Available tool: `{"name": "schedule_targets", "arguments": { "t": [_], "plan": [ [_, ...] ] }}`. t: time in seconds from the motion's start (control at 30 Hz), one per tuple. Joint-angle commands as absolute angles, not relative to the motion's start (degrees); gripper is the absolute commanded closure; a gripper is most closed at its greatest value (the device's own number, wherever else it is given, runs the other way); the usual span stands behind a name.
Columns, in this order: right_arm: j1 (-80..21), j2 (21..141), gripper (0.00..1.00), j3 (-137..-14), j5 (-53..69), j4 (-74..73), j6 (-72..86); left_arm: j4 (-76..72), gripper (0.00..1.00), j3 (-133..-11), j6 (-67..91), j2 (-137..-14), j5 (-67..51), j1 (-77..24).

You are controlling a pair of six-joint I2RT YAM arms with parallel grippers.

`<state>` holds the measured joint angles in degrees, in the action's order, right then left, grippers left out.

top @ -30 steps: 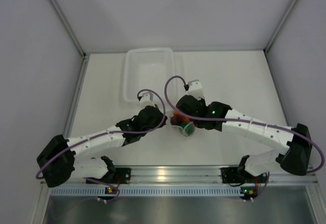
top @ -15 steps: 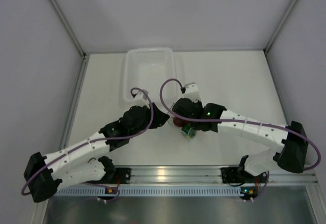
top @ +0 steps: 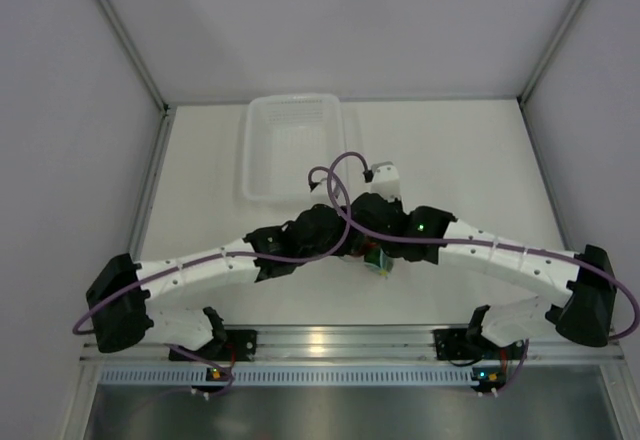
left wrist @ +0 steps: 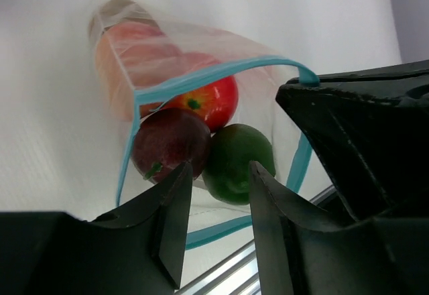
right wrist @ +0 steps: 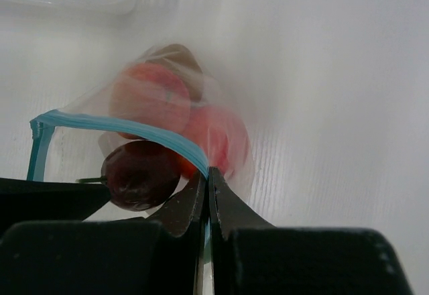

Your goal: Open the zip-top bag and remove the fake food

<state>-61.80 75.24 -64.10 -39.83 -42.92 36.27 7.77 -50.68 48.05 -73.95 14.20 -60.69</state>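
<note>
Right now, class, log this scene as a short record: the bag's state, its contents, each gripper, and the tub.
bag: zip-top bag with its mouth open, teal zip strip spread in a loop
contents: red fruit, maroon fruit and green fruit at the mouth; orange shapes deeper in, blurred by the film
left arm: left gripper open, at the mouth
right arm: right gripper shut on the zip strip
tub: white tub beyond both grippers

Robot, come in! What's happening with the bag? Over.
Right gripper shut on bag. Left gripper open at its mouth. Mouth open, fruit inside. Nothing seen blocking it.
</note>
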Motion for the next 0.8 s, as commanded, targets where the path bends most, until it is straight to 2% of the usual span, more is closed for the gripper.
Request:
{"name": "schedule_targets", "arguments": {
  "t": [0.0,0.1,0.23,0.6,0.7,0.77],
  "plan": [
    [-61.7,72.69,1.0,-63.11,-40.08,-38.59,37.97,10.1,0.55,-52.73,48.69,-74.44,20.47,-62.14],
    [-61.7,72.33,1.0,-62.14,-39.82,-37.53,38.58,10.46,0.52,-53.26,48.17,-75.49,21.35,-63.01],
    [-61.79,71.9,1.0,-61.35,-37.63,-35.25,38.15,10.9,0.41,-54.66,45.18,-78.13,23.02,-64.68],
    [-58.89,67.42,1.0,-57.66,-28.21,-31.11,36.39,5.01,0.38,-51.68,41.92,-81.12,26.1,-65.65],
    [-56.69,65.48,1.0,-56.87,-24.89,-31.38,35.34,3.43,0.31,-50.54,41.31,-81.56,27.07,-65.65],
    [-54.67,63.64,1.0,-55.99,-22.86,-31.2,35.07,2.37,0.31,-50.45,40.69,-82.26,26.89,-65.65]
  ]
}}
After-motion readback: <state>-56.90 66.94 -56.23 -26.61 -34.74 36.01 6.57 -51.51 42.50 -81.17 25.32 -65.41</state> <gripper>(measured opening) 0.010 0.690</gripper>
